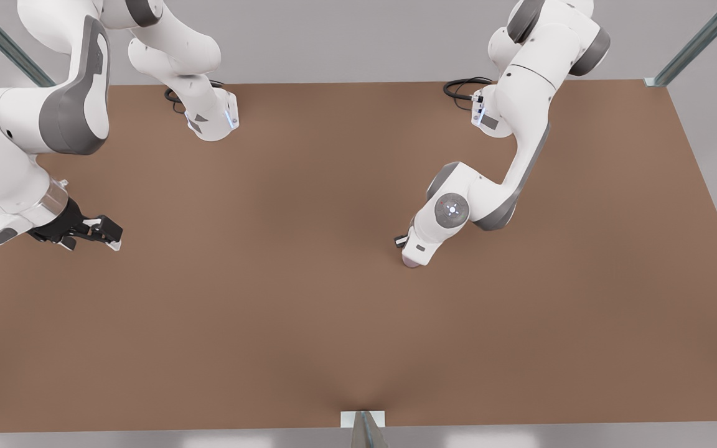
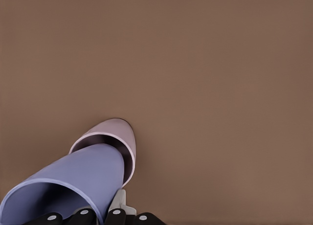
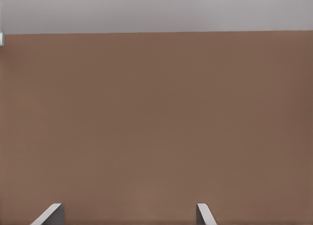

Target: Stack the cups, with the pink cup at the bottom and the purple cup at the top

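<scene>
The purple cup (image 2: 73, 181) is tilted, its base inside the mouth of the pink cup (image 2: 120, 132), which stands on the brown table. My left gripper (image 1: 409, 250) is shut on the purple cup's rim, with one finger (image 2: 119, 203) against its wall. Right of centre in the front view, this arm's hand covers the cups, leaving a sliver of the pink cup (image 1: 412, 262) showing beneath it. My right gripper (image 1: 107, 238) hovers open over the table near the front view's left edge, its fingertips (image 3: 51, 214) wide apart with nothing between them.
The brown table (image 1: 309, 323) spreads wide around the cups. Both arm bases (image 1: 212, 121) stand at the far edge with black cables. Metal frame posts (image 1: 694, 46) rise at the corners, and a bracket (image 1: 363, 419) sits at the near edge.
</scene>
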`<state>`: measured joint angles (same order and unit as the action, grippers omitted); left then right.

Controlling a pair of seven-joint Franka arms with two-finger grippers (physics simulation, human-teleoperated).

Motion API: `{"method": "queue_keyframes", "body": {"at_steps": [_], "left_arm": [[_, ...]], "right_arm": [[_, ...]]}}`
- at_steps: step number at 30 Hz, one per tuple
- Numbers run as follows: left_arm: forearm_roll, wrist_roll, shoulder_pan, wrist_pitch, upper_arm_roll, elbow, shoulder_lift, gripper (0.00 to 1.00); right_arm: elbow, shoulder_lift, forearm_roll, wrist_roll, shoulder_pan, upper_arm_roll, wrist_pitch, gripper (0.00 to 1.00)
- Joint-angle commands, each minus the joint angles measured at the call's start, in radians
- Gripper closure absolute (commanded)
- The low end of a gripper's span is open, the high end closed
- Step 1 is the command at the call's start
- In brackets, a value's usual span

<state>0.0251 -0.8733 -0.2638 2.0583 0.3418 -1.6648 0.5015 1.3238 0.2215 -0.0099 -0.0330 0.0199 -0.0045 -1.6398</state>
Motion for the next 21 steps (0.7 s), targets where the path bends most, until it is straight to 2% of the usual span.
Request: {"method": "queue_keyframes", "body": {"at_steps": [1,4,6,16,17,19,20,21], "left_arm": [[0.001,-0.019,0.0,0.002,0.0,0.0,-0.001,0.76],[0.001,-0.019,0.0,0.003,0.0,0.0,0.0,0.71],[0.001,-0.018,0.0,0.003,0.0,0.0,0.002,0.58],[0.001,-0.019,0.0,-0.001,0.0,0.002,0.0,0.57],[0.001,-0.021,0.0,-0.006,0.0,0.004,-0.006,0.53],[0.001,-0.021,0.0,-0.007,0.002,0.004,-0.014,0.3],[0.001,-0.021,0.0,-0.018,0.002,0.005,-0.015,0.25],[0.001,-0.023,0.0,-0.023,0.002,0.005,-0.018,0.25]], "right_arm": [[0.0,-0.001,0.002,0.012,0.0,0.0,0.0,0.0],[0.0,0.001,0.001,0.012,0.0,0.0,0.0,0.0],[0.0,0.001,0.001,0.012,0.0,0.0,0.0,0.0],[0.0,-0.001,0.007,0.012,0.0,0.0,0.0,0.0],[0.0,-0.001,0.007,0.012,0.0,0.0,0.0,0.0],[0.0,0.001,0.008,0.012,0.0,0.0,0.0,0.0],[0.0,0.001,0.008,0.012,0.0,0.0,0.0,0.0],[0.0,0.001,0.008,0.012,0.0,0.0,0.0,0.0]]}}
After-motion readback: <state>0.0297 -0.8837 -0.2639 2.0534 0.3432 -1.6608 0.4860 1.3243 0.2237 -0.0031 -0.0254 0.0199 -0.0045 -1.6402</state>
